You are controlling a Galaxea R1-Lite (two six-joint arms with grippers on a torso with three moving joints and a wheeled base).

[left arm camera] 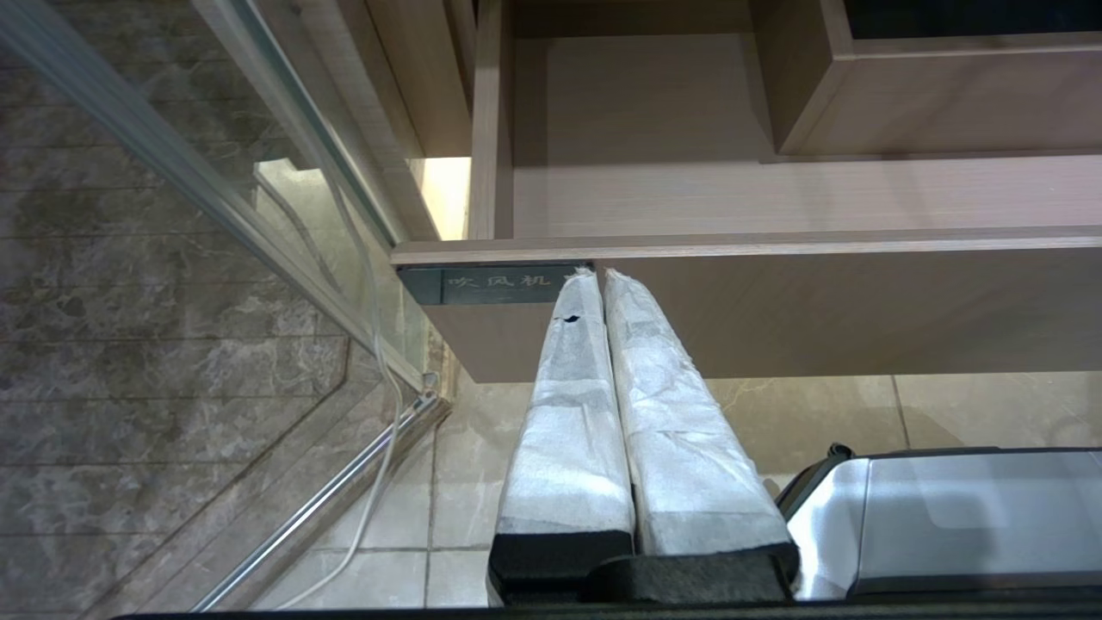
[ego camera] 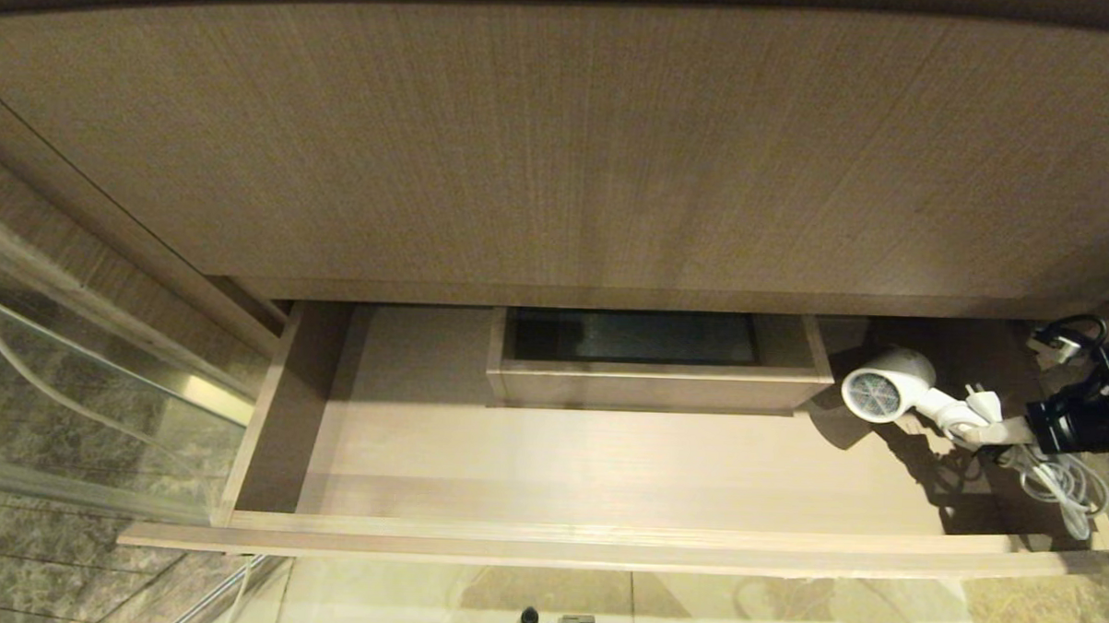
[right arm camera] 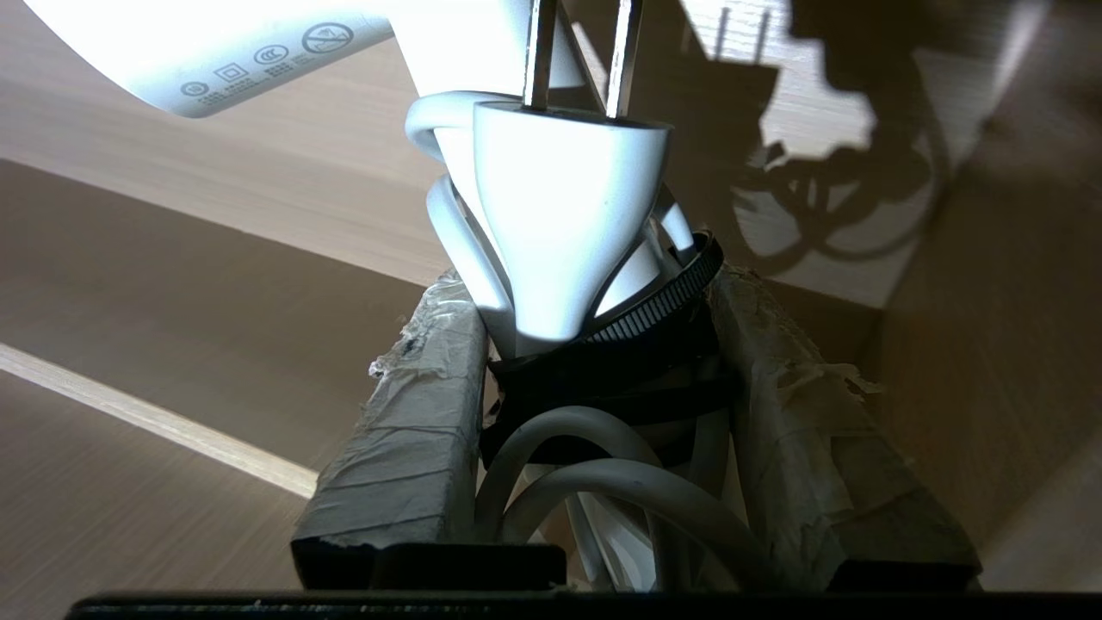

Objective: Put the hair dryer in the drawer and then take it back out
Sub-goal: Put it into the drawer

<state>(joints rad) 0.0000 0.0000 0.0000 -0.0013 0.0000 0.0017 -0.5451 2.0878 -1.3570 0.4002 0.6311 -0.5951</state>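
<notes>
The wide light-wood drawer point(ego camera: 602, 544) stands pulled out. Over its right end is the small white hair dryer point(ego camera: 884, 388), its grey grille facing left and its shadow falling on the drawer floor. My right gripper point(ego camera: 993, 430) comes in from the right, shut on the dryer's handle and strapped cord bundle. The right wrist view shows the barrel point(right arm camera: 232, 52), the plug point(right arm camera: 568, 198) and the cord between the taped fingers point(right arm camera: 422, 387) of the right gripper point(right arm camera: 585, 284). Cord loops point(ego camera: 1060, 481) hang near the drawer's front right corner. My left gripper point(left arm camera: 598, 274) is shut and empty, parked below the drawer front point(left arm camera: 818, 301).
A boxed cutout point(ego camera: 658, 380) sits at the drawer's middle back. A taller wood-grain panel point(ego camera: 560, 146) rises above. A glass door point(ego camera: 72, 387) with a metal rail stands at the left. My base point(left arm camera: 947, 517) is on the tiled floor below the drawer front.
</notes>
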